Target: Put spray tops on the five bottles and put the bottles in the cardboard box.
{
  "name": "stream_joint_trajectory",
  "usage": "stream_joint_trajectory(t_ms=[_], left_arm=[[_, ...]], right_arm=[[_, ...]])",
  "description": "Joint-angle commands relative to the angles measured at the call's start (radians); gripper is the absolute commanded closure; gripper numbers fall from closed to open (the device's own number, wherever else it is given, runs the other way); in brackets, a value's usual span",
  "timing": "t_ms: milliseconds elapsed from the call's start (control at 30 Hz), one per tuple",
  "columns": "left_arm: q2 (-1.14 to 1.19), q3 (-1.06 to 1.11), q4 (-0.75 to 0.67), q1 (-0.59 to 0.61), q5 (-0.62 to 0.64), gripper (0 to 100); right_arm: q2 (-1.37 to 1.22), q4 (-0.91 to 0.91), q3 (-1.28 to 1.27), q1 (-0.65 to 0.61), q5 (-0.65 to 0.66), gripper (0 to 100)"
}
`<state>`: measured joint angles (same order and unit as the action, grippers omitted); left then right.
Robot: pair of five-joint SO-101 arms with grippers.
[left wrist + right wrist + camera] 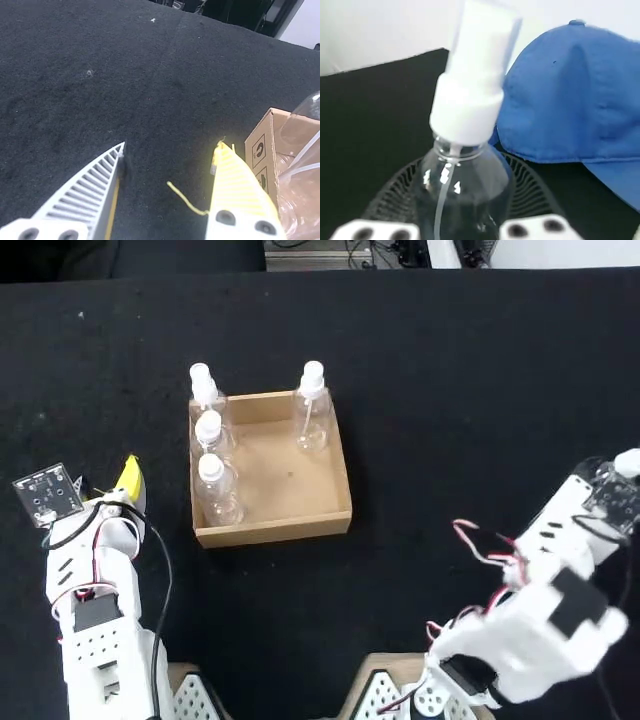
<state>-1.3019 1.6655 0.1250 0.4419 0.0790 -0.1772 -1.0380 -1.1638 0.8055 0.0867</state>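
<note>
The left gripper (171, 150) is hanging just over the black table (450, 390) with its fingers spread apart and nothing between them. It is sitting just beside the left wall of the cardboard box (275, 530).

The right gripper (455, 217) is grasping a clear bottle (465, 190) between its fingers, well to the right of the box. That bottle is already wearing a white spray top (470, 85). A blue cap (570, 100) is lying behind it.

Farther out, four capped bottles are standing upright in the box. The nearest bottle (218, 490), the middle bottle (210, 435) and the far-left bottle (205, 390) are lining the left wall. The far-left one is looking as if it is in the far left corner, though its top is showing past the rim. The corner bottle (312, 410) is standing apart at the far right.

By this showing the task is nearing its end. All five tops are appearing fitted and four bottles are boxed. What is remaining is carrying the held bottle across and setting it into the open floor of the box.
</note>
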Motion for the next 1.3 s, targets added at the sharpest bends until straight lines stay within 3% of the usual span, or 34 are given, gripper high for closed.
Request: stream_joint_trajectory(t_ms=[0, 200, 433, 533, 700, 800, 967, 1267], left_arm=[[-0.017, 0.001, -0.025, -0.007, -0.002, 74], [-0.017, 0.001, -0.021, -0.007, -0.002, 74], [-0.017, 0.001, -0.021, -0.007, -0.002, 74], [-0.017, 0.001, -0.021, -0.007, -0.002, 74], [-0.017, 0.001, -0.023, -0.007, -0.002, 74], [-0.017, 0.001, -0.021, -0.007, -0.002, 74], [-0.017, 0.001, -0.023, -0.007, -0.002, 74], [-0.017, 0.001, -0.025, -0.007, -0.002, 74]], right_arm=[[0.329, -0.035, -0.18, -0.12, -0.008, 98.6], [0.71, 0.261, -0.274, -0.342, -0.006, 98.7], [1.041, 0.743, -0.188, -0.614, -0.008, 98.7], [1.129, 0.859, -0.156, -0.744, -0.008, 98.7], [1.199, 0.893, -0.196, -0.973, -0.009, 98.7], [1.201, 0.893, -0.216, -1.059, -0.127, 98.7], [1.199, 0.893, -0.229, -1.102, -0.339, 98.7], [1.198, 0.723, -0.371, -1.166, -0.334, 98.7]])
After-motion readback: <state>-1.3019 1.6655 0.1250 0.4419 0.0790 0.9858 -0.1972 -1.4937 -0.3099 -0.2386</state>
